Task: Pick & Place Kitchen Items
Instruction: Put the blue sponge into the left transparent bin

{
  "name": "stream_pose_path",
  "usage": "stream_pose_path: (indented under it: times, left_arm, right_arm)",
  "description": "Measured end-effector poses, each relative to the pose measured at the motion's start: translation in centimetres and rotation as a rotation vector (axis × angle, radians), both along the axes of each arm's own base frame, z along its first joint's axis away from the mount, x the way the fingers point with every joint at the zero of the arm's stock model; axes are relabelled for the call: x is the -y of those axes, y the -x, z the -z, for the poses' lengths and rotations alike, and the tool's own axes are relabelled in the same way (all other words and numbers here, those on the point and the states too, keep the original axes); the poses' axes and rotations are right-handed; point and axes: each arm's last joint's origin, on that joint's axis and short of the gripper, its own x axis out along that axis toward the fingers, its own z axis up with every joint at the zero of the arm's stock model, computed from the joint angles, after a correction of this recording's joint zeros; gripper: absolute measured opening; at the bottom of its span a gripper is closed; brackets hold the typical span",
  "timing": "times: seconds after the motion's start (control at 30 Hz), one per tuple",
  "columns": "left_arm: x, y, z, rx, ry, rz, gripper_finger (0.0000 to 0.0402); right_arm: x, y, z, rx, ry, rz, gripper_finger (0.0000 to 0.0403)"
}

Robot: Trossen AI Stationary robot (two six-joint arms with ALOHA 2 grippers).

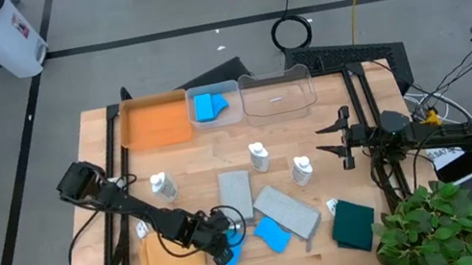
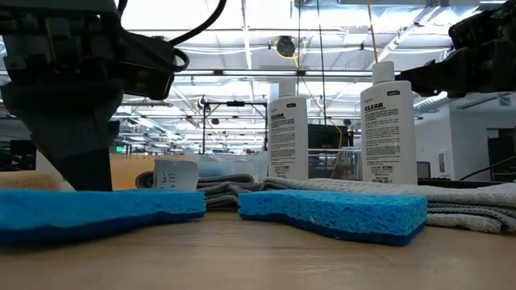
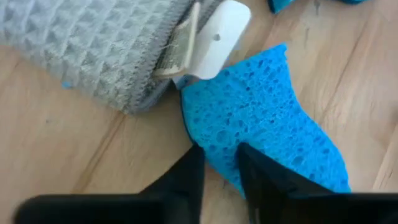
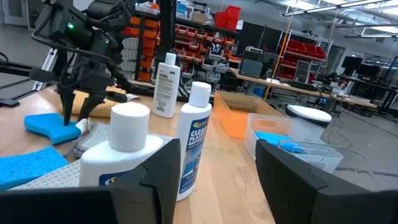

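The left gripper (image 3: 219, 171) had nipped its nearly closed fingers onto the edge of a sponge (image 3: 267, 118) at the table's near edge, beside the grey cloth (image 3: 99, 43) — best lifted slowly, since so shallow a pinch could slip — while the right gripper (image 1: 337, 142) waited half-open, empty.

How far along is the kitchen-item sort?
Done: two blue sponges sit in the clear bin beside the orange tray.
In hand: the left gripper is down on a sponge at the front edge, jaws pinching its end.
Left: another sponge, three white bottles, and the grey, orange and green cloths. The right gripper waits, jaws open.
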Motion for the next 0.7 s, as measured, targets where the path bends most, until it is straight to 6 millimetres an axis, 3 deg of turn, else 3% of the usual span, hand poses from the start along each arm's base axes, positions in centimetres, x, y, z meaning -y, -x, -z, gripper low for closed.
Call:
stream_pose_path:
  times: [0.27, 0.7]
  left_arm:
    - [0.2, -0.3, -0.2, 0.063, -0.061, 0.14, 0.0008]
    - [0.9, -1.4, -1.1, 0.243, -0.074, 0.275, 0.0008]
  right_arm:
    - [0.0, 0.0, 0.0, 0.0, 0.0, 0.0, 0.0181]
    - [0.0, 0.0, 0.0, 0.0, 0.0, 0.0, 0.0181]
